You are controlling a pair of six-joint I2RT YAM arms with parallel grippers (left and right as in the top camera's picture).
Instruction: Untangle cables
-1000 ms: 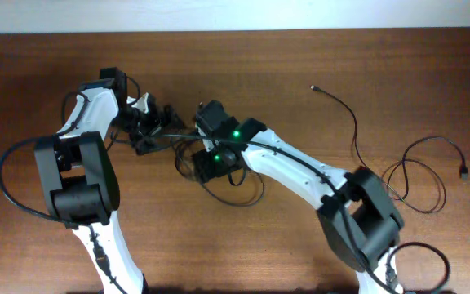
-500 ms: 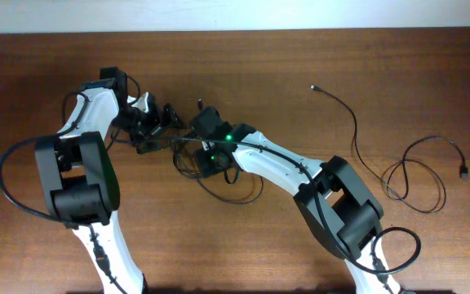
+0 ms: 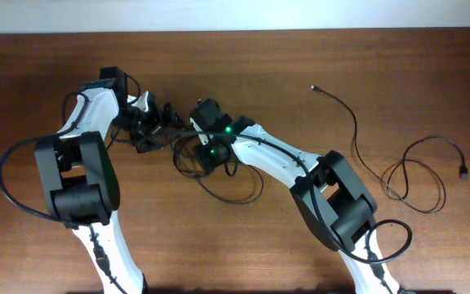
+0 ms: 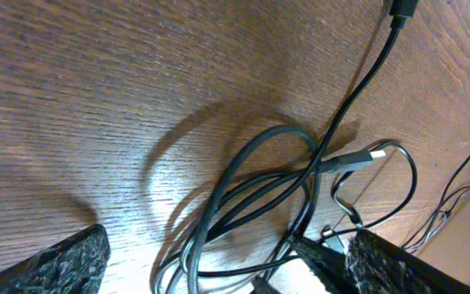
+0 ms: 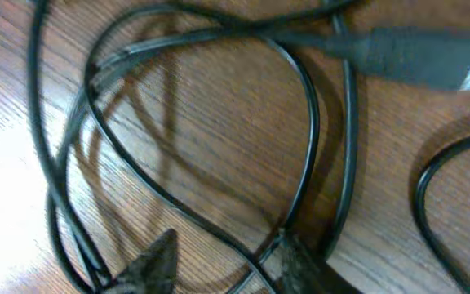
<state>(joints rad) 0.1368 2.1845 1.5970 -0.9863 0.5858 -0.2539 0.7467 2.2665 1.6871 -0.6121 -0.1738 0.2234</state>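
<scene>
A dark, fine-grained wooden counter (image 3: 300, 65) carried the cables (image 4: 280, 129), thin smooth black cords heaped in overlapping round loops at its middle, between the two white arms. One moulded black plug (image 5: 414, 57) with a flat silvery tip lay across the heap. The left pincer (image 4: 227, 241) stood spread wide over the loops, its rough, grainy black pads (image 4: 64, 265) far apart and touching nothing. The right pincer (image 5: 227, 265) sat low on the tangle, its tips narrowly apart with strands crossing between them; whether they pinched a cord could not be told. Loose cords (image 3: 355, 122) curled well apart on the right.
</scene>
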